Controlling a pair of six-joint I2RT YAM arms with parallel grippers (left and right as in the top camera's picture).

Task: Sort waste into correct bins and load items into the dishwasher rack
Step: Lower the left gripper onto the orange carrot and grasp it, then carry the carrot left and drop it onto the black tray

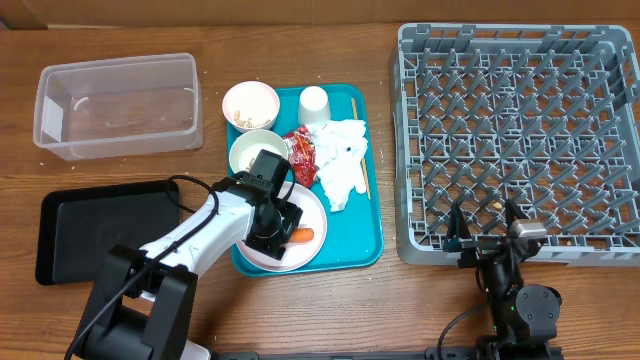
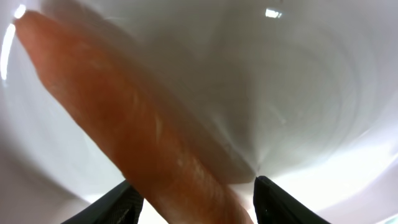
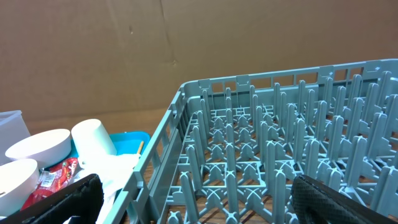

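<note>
While the left hand (image 1: 276, 230) is hovering low over the large white plate (image 1: 315, 208) on the teal tray (image 1: 368, 240), its two fingers are flanking the orange carrot (image 1: 303, 236) closely, one on each side. Whether they are actually squeezing it, I cannot tell. The carrot is lying on the plate, poking out toward the dishwasher rack (image 1: 520, 130). The right hand (image 1: 486, 232) is sitting at the rack's near edge, fingers spread wide, holding nothing.
</note>
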